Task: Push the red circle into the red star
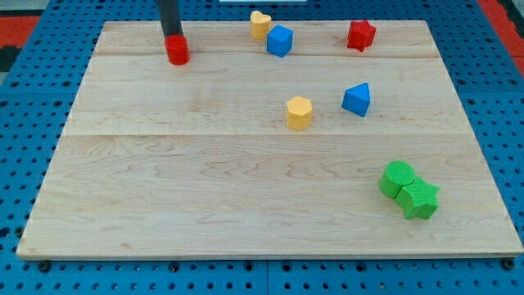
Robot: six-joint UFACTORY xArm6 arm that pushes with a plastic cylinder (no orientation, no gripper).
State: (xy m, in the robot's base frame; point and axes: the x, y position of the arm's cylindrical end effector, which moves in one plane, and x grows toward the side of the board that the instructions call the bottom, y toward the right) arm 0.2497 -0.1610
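My tip stands at the view's top left, touching the top of the red circle; it is a bare rod with no gripper to open or close. The red star sits well apart at the table's top right, beyond a yellow heart and blue cube.

My tip stands upright near the view's top left.
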